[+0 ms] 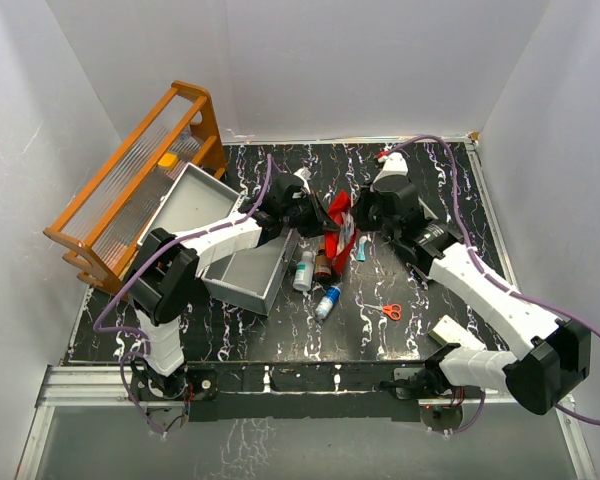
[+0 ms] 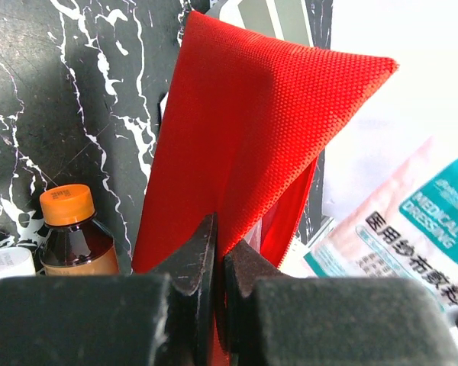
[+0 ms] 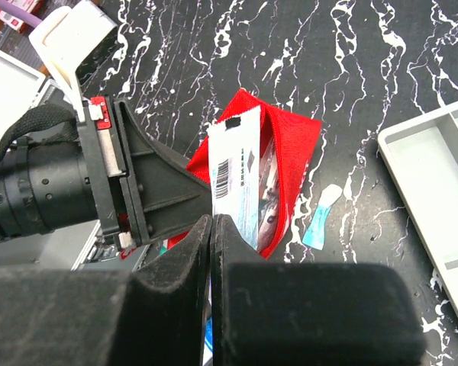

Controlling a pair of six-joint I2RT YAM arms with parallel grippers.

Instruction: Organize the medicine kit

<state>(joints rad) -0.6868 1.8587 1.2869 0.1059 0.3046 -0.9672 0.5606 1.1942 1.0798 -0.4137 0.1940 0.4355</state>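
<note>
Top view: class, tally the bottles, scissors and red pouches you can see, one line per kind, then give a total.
bottles: 3 (white bottle, brown bottle, blue-and-white bottle)
scissors: 1
red pouch: 1
Total: 5

Lt-grey medicine kit (image 1: 245, 282), lid prob. open, L side of table (image 1: 280, 332).

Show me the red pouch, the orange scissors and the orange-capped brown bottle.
red pouch (image 2: 244, 137): left wrist view, middle of its fabric side.
orange scissors (image 1: 391, 311): top external view, at its centre.
orange-capped brown bottle (image 2: 67, 204): left wrist view, on the cap.
</note>
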